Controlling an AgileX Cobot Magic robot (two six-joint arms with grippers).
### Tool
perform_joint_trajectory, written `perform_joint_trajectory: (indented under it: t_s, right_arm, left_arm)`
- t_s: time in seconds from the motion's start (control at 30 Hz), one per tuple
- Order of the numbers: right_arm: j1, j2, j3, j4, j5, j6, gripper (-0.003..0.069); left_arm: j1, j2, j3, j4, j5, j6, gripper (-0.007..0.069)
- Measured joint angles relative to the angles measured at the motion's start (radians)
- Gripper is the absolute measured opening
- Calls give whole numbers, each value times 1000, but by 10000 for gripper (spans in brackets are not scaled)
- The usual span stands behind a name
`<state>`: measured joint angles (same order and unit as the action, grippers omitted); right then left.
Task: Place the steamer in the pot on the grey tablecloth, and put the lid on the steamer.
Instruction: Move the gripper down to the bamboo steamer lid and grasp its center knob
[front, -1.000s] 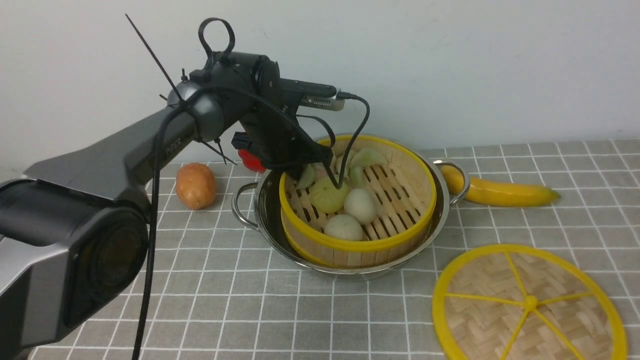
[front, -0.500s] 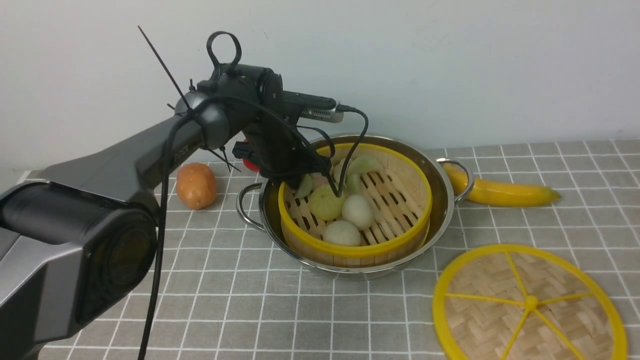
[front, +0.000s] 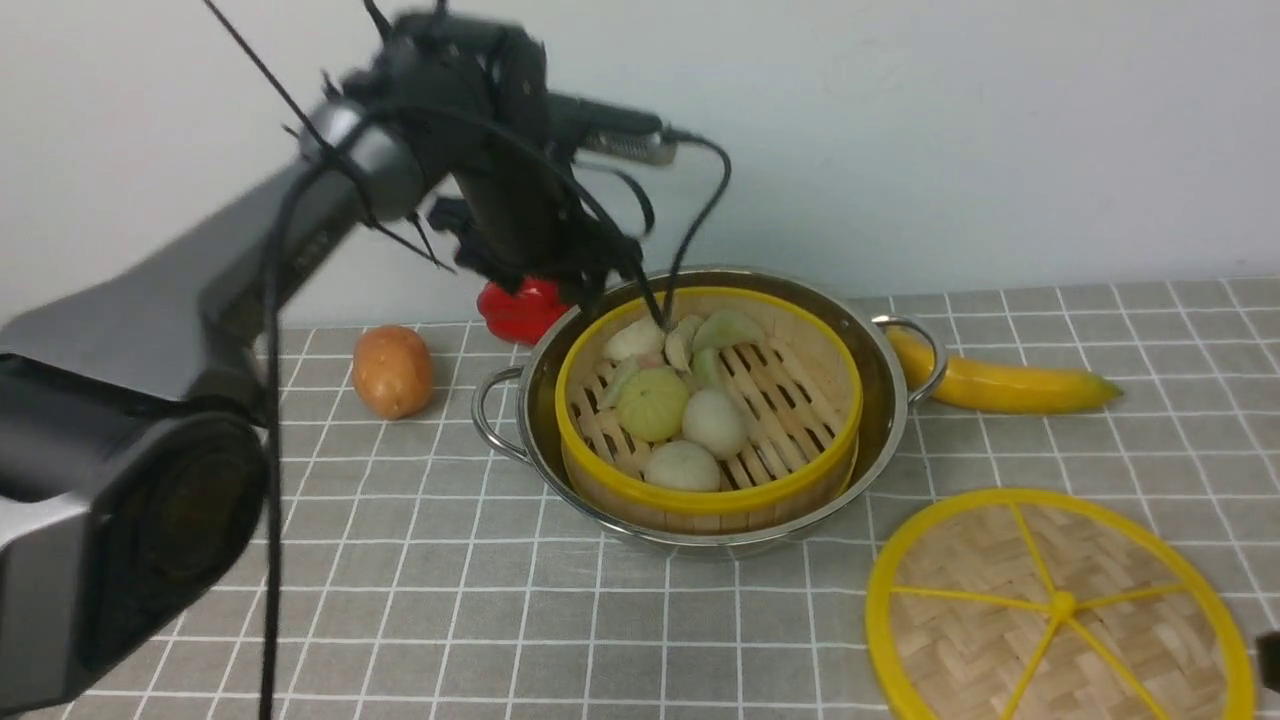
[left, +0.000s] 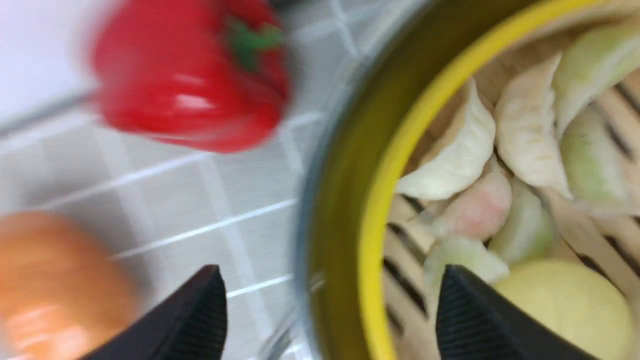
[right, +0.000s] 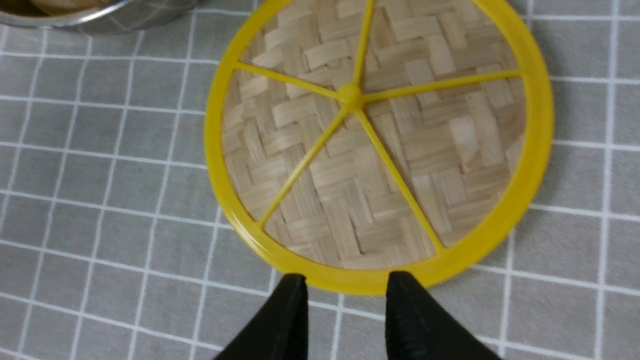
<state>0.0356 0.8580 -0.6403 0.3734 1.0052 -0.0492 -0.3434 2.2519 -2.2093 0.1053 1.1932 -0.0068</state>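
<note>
Left arm (front: 250, 250) has risen above the steamer (front: 700, 508), fingers (left: 192, 320) released, apparently touching nothing.

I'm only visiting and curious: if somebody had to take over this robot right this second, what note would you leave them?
Left gripper: open, empty, above the far-left rim of the steamer.
Right gripper: open, empty, tips high above the table, near the lid's near edge.
The steamer sits in the pot on the grey tablecloth, with buns and dumplings inside. The lid lies flat on the cloth, right of the pot and nearer the robot.
Done: steamer in pot.
Left: grasp the lid and set it on the steamer.
</note>
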Motion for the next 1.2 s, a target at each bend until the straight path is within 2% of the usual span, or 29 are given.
perform_joint_trajectory:
  t_s: [0.07, 0.17, 0.2, 0.4, 0.47, 0.5, 0.6, 0.73, 0.77, 0.8, 0.9, 1.0, 1.2]
  right_arm:
    - [0, 52, -26, 22, -6, -20, 240]
    - [0, 171, -106, 51, -17, -70, 240]
    - [0, 178, -106, 53, -18, -74, 240]
    - [43, 380, -237, 72, -36, -130, 240]
    - [90, 430, -249, 55, -39, -131, 240]
    - [90, 430, -249, 53, -40, -131, 240]
    - [184, 510, -250, -22, -73, -75, 240]
    - [273, 599, -250, -212, -126, 102, 240]
    - [275, 599, -250, -222, -127, 102, 240]
    - [294, 627, -250, -292, -135, 176, 240]
    - [304, 668, -250, -373, -144, 256, 240]
    - [305, 697, -251, -394, -160, 276, 240]
    - [305, 737, -251, -373, -203, 259, 240]
  left_arm:
    - [0, -56, -11, 8, 12, 20, 497]
    - [0, -155, -12, 6, 15, 51, 407]
    - [0, -161, -10, 6, 15, 51, 407]
    - [0, -435, 166, -140, 17, 136, 60]
    - [0, -525, 238, -190, 18, 172, 1]
    - [0, -536, 246, -190, 18, 176, -2]
    - [0, -722, 400, -221, 18, 225, -23]
    - [0, -975, 622, -225, 7, 262, -23]
    - [0, -988, 646, -225, 4, 262, -23]
    - [0, -1082, 722, -227, -42, 265, -23]
    - [0, -1298, 922, -252, -188, 272, -23]
    - [0, -1469, 1096, -276, -313, 272, -23]
    - [0, -1711, 1333, -303, -444, 273, -23]
